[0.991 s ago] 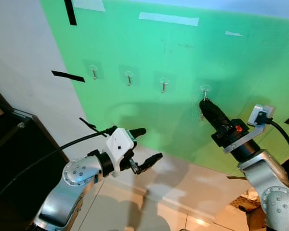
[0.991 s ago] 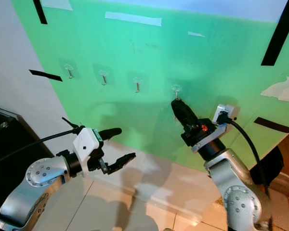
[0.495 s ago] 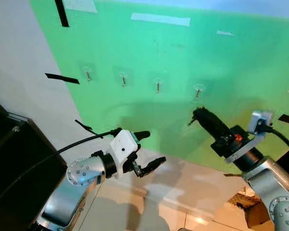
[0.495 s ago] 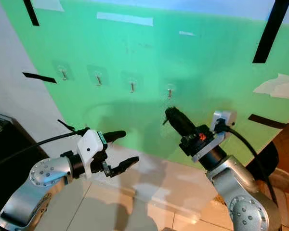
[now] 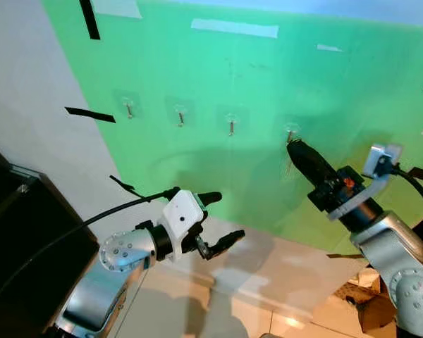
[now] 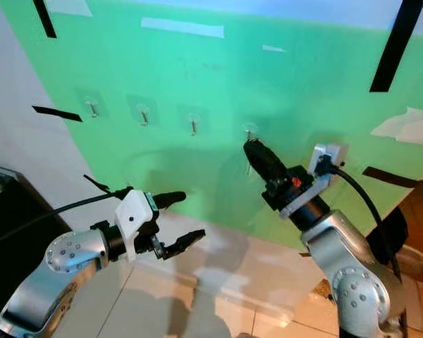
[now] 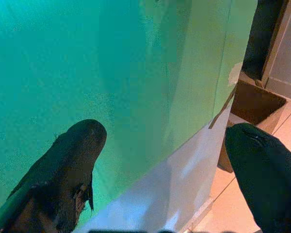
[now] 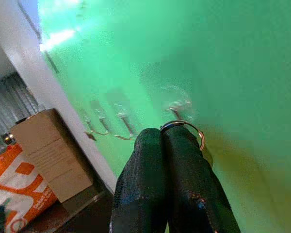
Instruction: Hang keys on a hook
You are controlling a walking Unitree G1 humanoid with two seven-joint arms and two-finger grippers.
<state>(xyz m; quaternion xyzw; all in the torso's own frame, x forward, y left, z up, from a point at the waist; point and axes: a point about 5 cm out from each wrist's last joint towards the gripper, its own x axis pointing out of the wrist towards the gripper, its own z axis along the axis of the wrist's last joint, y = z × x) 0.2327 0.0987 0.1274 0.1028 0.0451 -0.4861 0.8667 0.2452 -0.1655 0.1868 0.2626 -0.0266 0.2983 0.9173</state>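
Now the key ring (image 8: 186,128) is pinched in the right gripper (image 8: 161,133) just below the hook (image 5: 292,131), not yet hung.

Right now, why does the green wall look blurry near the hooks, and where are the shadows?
In the right wrist view the green board and the hooks are soft and smeared, while the right end effector and its key ring look sharper. In the left eye view both arms cast dim shadows on the board and the white wall below. The left wrist view is darker and teal.
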